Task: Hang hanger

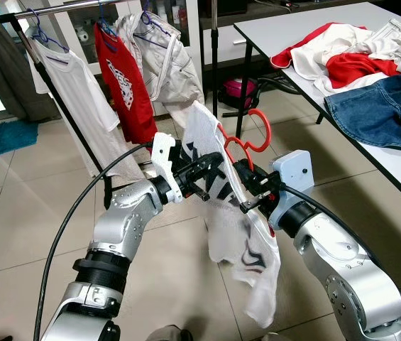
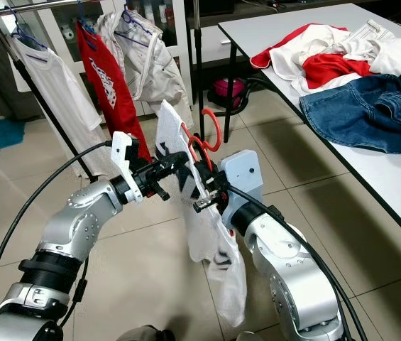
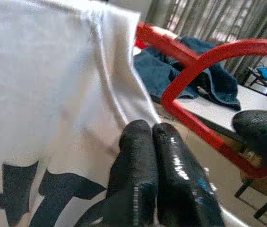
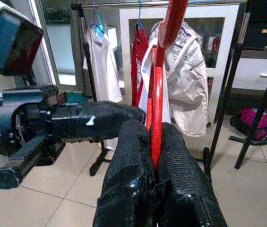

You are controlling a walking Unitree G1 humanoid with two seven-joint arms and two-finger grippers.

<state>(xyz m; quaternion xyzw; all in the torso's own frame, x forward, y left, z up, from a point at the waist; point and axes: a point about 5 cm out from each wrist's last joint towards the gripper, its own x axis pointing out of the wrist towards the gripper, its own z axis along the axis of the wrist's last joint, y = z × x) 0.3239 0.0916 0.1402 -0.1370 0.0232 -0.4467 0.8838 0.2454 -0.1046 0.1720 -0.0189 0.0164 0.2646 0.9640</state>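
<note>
From the head cameras I see both arms raised in front of me, holding a red hanger (image 1: 246,142) with a white shirt (image 1: 239,227) draped from it. The right gripper (image 4: 153,142) sits at about six o'clock from the hanger's hook; the right wrist camera shows what the head view can't, its two fingers pressed together on the red bar, which runs straight up between them. The left gripper (image 3: 153,137) comes in from nine o'clock; its wrist camera shows its fingers closed on the white cloth just beside the hanger's red arm, with dark print on the fabric below. The clothes rack (image 1: 51,10) stands well apart at eleven o'clock, carrying a white shirt, a red shirt (image 1: 123,85) and a pale jacket (image 1: 168,64). At two o'clock a table (image 1: 285,32) bears a heap of clothes and jeans (image 1: 381,110).
</note>
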